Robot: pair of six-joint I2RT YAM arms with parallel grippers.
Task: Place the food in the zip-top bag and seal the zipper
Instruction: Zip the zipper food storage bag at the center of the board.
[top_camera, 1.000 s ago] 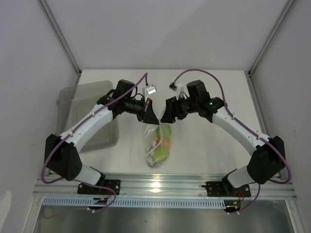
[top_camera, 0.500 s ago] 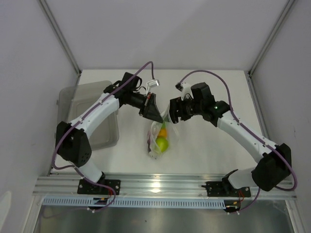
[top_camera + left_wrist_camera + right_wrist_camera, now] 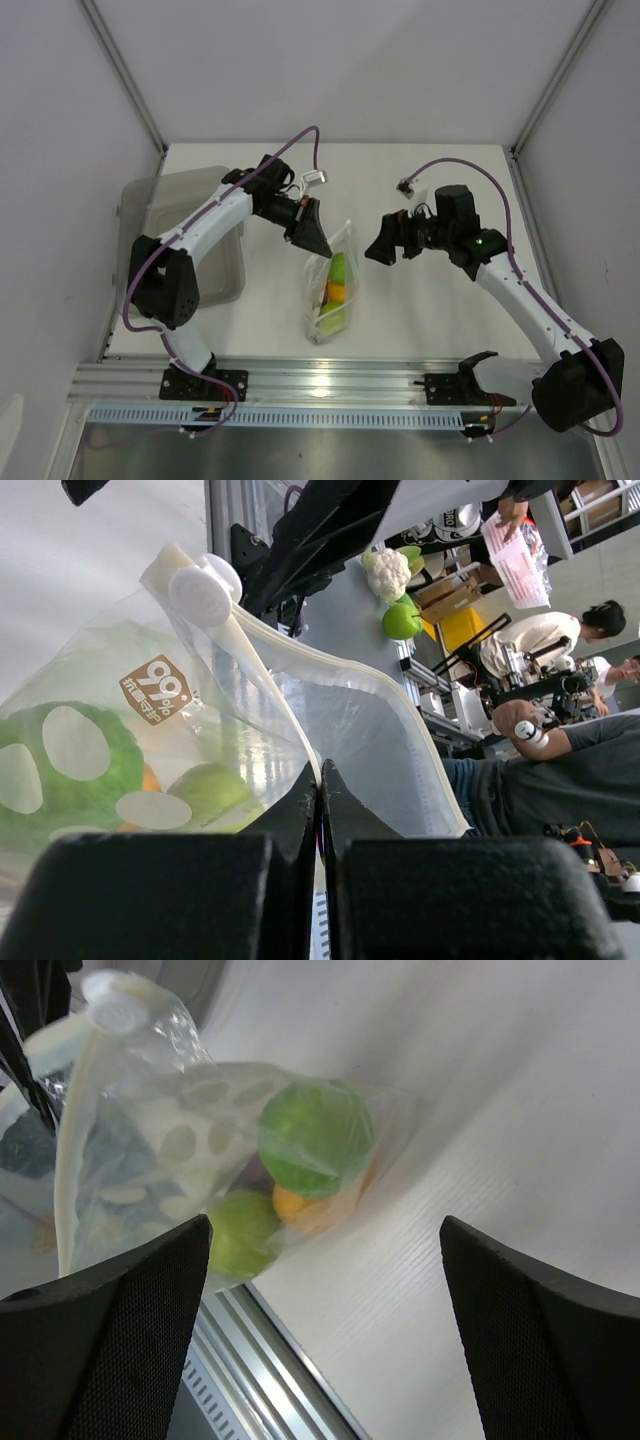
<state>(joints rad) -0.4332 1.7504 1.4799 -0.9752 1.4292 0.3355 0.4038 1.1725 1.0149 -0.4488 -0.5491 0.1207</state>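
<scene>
The zip-top bag [image 3: 334,288] hangs from my left gripper [image 3: 320,244] down to the table, with the food inside. My left gripper [image 3: 320,776] is shut on the bag's top edge, right on the zipper [image 3: 262,680]. A white slider [image 3: 200,588] sits at the far end of that strip. Through the plastic I see a round green fruit [image 3: 316,1138], a yellow-green pear [image 3: 244,1236] and an orange fruit [image 3: 312,1210]. My right gripper [image 3: 378,251] stands open to the right of the bag, apart from it. Nothing lies between its fingers [image 3: 120,1330].
A translucent grey bin [image 3: 186,236] stands at the left of the table, beside the left arm. The aluminium rail [image 3: 340,378] runs along the near edge, just below the bag's bottom. White walls close in the back and both sides.
My right gripper has opened wider and drawn back from the bag's mouth to the right. The left gripper has kept its hold, and the bag's bottom has swung a little toward the near edge.
</scene>
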